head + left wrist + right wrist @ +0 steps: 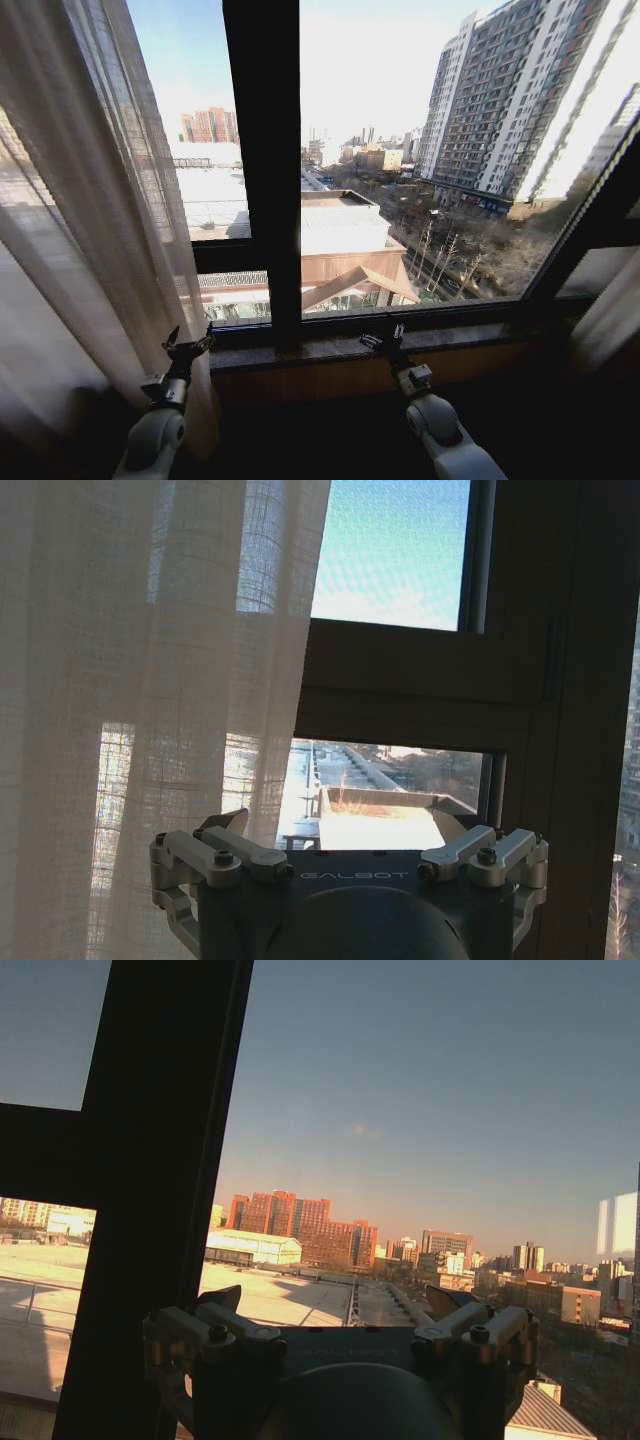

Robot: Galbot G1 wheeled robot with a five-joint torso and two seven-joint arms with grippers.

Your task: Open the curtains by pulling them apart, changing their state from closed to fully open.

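The sheer cream-white curtains hang gathered at the two sides of the window. The left panel (90, 200) covers the left third of the head view, and the right panel (612, 310) is a narrow strip at the far right edge. My left gripper (188, 346) is open just beside the left panel's inner edge, low near the sill, with nothing between its fingers. In the left wrist view that panel (130, 680) hangs close in front of the open left gripper (350, 830). My right gripper (385, 338) is open in front of the bare glass, seen too in the right wrist view (340, 1305).
A thick dark window frame post (262, 150) runs down the middle, with a crossbar lower left. A stone sill (330, 350) lies just beyond both grippers. City buildings and rooftops show through the glass.
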